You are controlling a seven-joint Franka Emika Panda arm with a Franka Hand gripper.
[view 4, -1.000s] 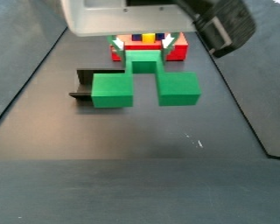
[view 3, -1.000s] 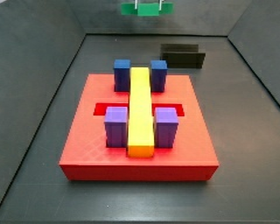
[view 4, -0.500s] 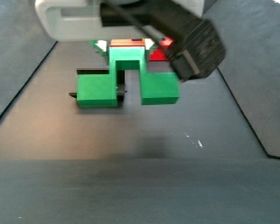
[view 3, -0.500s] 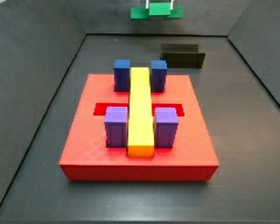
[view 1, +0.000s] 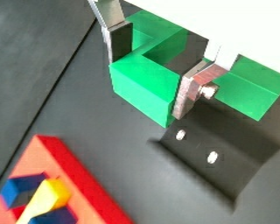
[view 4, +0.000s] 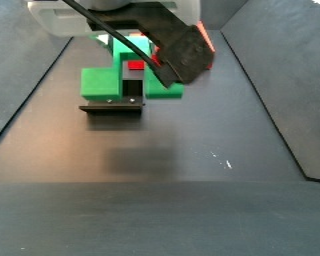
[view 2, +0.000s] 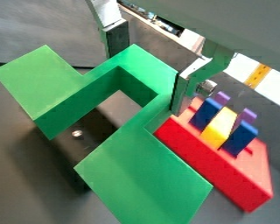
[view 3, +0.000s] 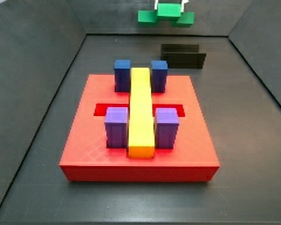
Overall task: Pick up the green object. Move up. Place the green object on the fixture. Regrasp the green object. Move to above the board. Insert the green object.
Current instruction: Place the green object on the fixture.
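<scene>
My gripper [view 1: 152,66] is shut on the green object [view 1: 143,83], a bright green bridge-shaped block, with a finger plate on each side of its bar. It also shows between the fingers in a wrist view [view 2: 108,114]. The gripper holds it in the air above the dark fixture [view 1: 219,157], which shows under the block in a side view [view 4: 112,106]. In a side view the green object [view 3: 167,12] hangs at the far end, above and left of the fixture [view 3: 184,56]. The red board [view 3: 140,141] lies nearer, apart from the gripper.
The board carries a long yellow bar [view 3: 142,110], two blue blocks [view 3: 123,70] and two purple blocks [view 3: 116,123]. Dark sloping walls [view 3: 43,97] border the floor on both sides. The board's corner shows in both wrist views [view 1: 60,188] [view 2: 219,166].
The gripper has carried the green object away from the near side camera toward the fixture and turned it. In the far side view it shifted slightly right.
</scene>
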